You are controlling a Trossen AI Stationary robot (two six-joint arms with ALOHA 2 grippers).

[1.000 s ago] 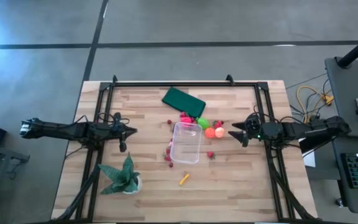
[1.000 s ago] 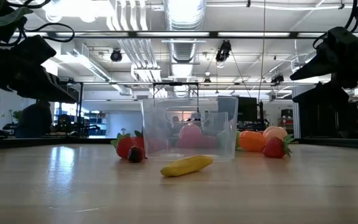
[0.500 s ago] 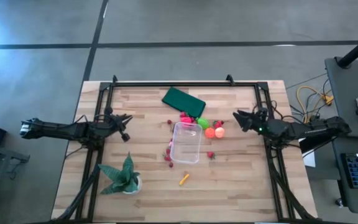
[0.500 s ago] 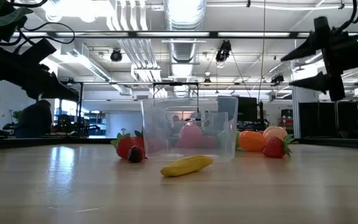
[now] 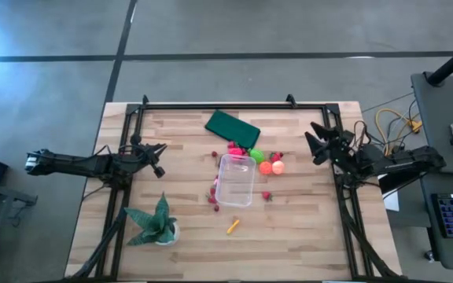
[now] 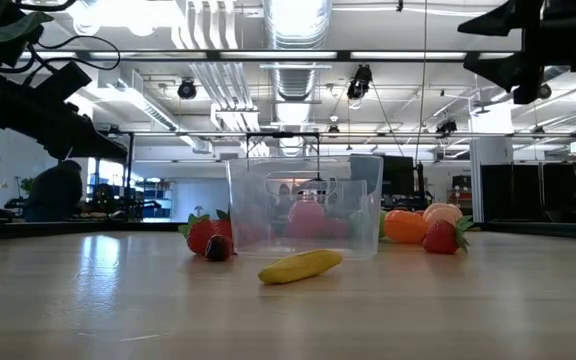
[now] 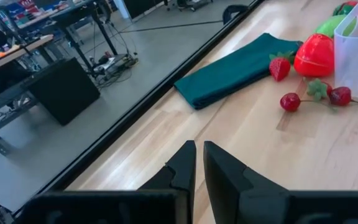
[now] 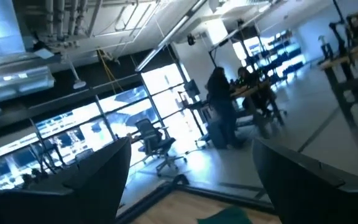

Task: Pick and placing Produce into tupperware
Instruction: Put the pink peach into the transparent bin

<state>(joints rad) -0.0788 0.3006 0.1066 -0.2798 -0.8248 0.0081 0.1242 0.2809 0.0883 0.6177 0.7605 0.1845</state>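
Note:
The clear tupperware [image 5: 236, 179] stands upright mid-table, also in the low view [image 6: 305, 205]. Produce lies on the table around it: a pink-red piece [image 5: 236, 148], a lime-green piece [image 5: 256, 154], orange balls [image 5: 271, 166], dark red berries [image 5: 213, 196] and a yellow stick [image 5: 233, 226]. My left gripper [image 5: 159, 149] hovers left of the box, shut, holding nothing [image 7: 199, 163]. My right gripper [image 5: 314, 141] hangs high to the right of the orange balls, open and empty [image 8: 191, 143], tipped up toward the room.
A flat dark green cloth [image 5: 232, 127] lies beyond the box near the far edge. A spiky green potted plant [image 5: 154, 224] stands at the near left. A black frame [image 5: 234, 105] borders the table. Bare wood shows on the near right.
My right gripper has risen from beside the orange balls, drawn back toward the right edge and tipped its fingers upward. My left gripper has tilted up a little, still short of level, then kept still. The produce and the box have not moved.

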